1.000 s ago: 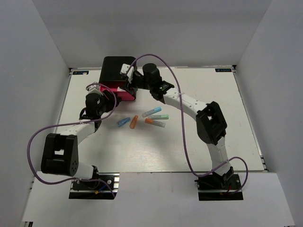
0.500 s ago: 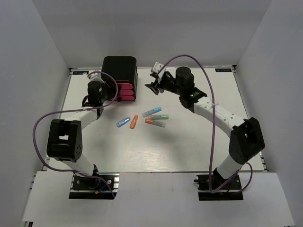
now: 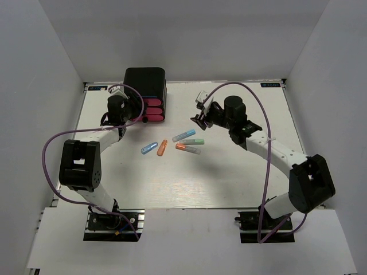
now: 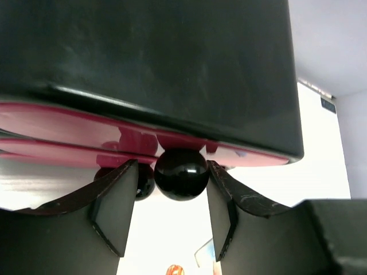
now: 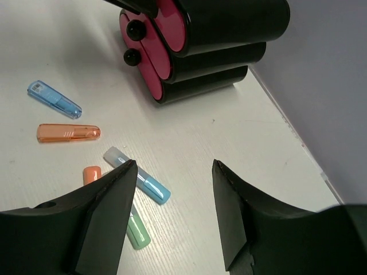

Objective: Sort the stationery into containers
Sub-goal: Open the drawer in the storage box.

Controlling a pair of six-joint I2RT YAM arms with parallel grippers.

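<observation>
The glossy black cabinet (image 3: 145, 80) stands at the back left with its three pink drawers (image 3: 152, 110) pushed in. My left gripper (image 3: 135, 116) is at the drawer fronts, open, with one black knob (image 4: 181, 173) between its fingertips. Its right finger is close to the knob, and there is a gap on the left. My right gripper (image 3: 198, 118) is open and empty, above the table to the right of the cabinet. The stationery lies loose on the table: a blue piece (image 3: 149, 148), an orange piece (image 3: 162, 148), a light blue piece (image 3: 183, 136), a green piece (image 3: 194, 141) and an orange-and-white piece (image 3: 188, 149).
The right wrist view shows the cabinet (image 5: 229, 34), two knobs (image 5: 136, 30) and the pieces: blue (image 5: 54, 99), orange (image 5: 69, 133), light blue (image 5: 137, 176) and green (image 5: 137, 229). Grey walls close the table (image 3: 258, 172) at the back and sides.
A drawer that stood pulled out a second ago is now in. My right arm has swung away from the cabinet to the right. My left gripper has moved up to the drawer fronts.
</observation>
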